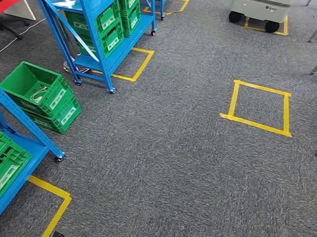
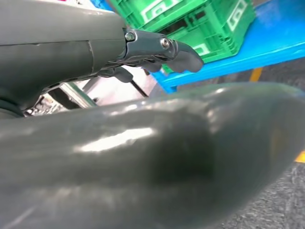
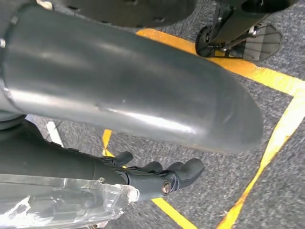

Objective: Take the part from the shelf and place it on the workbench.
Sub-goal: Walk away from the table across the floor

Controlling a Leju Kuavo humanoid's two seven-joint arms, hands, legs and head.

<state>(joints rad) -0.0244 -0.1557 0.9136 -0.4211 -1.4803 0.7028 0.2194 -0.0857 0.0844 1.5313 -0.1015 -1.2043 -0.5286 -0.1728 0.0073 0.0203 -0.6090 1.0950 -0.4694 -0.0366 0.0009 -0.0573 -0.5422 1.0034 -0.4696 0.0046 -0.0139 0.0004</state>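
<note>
My left hand (image 2: 158, 52) hangs beside a blue shelf (image 2: 251, 47). Its dark fingers (image 2: 179, 55) reach out straight, apart from the thick grey thumb (image 2: 144, 157), and I make out nothing gripped between them. My right hand (image 3: 158, 176) hangs over the grey carpet. Its fingers (image 3: 183, 171) are also straight and apart from the thumb (image 3: 137, 90), with carpet showing in the gap. Crinkled clear plastic (image 3: 61, 205) lies along the right hand; whether it wraps a part I cannot tell. Green crates (image 2: 201, 24) stand on the shelf by the left hand.
A blue shelf (image 1: 25, 166) with green crates (image 1: 3, 167) stands at my near left. Another blue shelf (image 1: 93, 38) stands farther off, with stacked green crates (image 1: 39, 96) on the floor between. Yellow tape squares (image 1: 259, 109) mark the carpet. A grey wheeled unit (image 1: 260, 10) is at the far right.
</note>
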